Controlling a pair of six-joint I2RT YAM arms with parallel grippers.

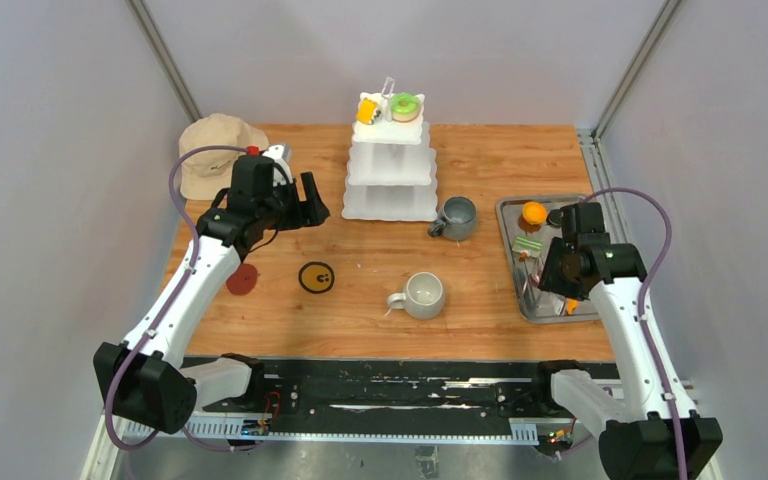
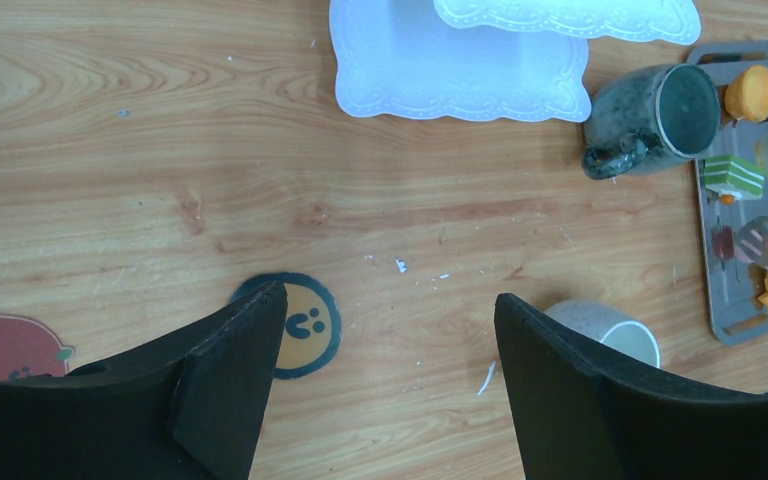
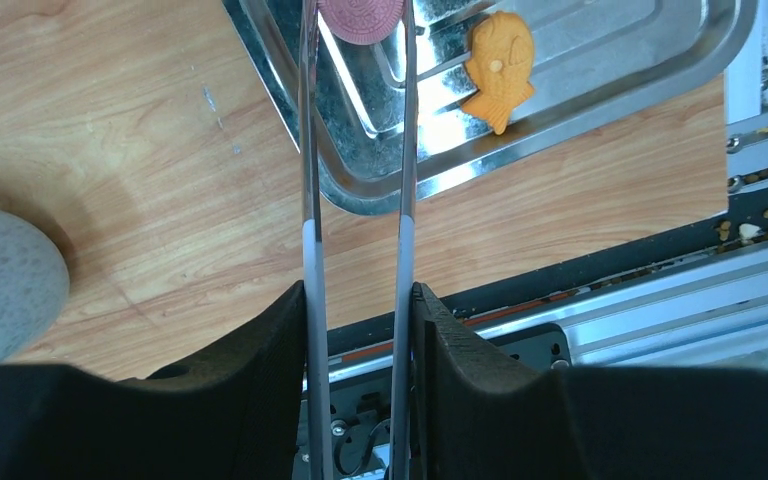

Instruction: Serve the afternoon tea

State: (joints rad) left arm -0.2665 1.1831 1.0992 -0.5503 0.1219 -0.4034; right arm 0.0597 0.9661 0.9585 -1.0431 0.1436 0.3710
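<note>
Tongs (image 3: 309, 200) sit pinched between the fingers of the right gripper (image 3: 357, 300), their tips flanking a pink cookie (image 3: 362, 15) over the steel tray (image 3: 580, 90) beside an orange fish pastry (image 3: 500, 65), seen best from the right wrist, while the left gripper (image 1: 310, 207) hangs spread and empty near the white three-tier stand (image 1: 390, 180), green-pink donut (image 1: 405, 105) on top.

Even bright light glares off the steel tray (image 3: 600, 70)

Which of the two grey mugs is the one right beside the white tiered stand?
The darker mug, close beside the stand's bottom tier. The paler mug sits apart on open table, nearer the arm bases.
</note>
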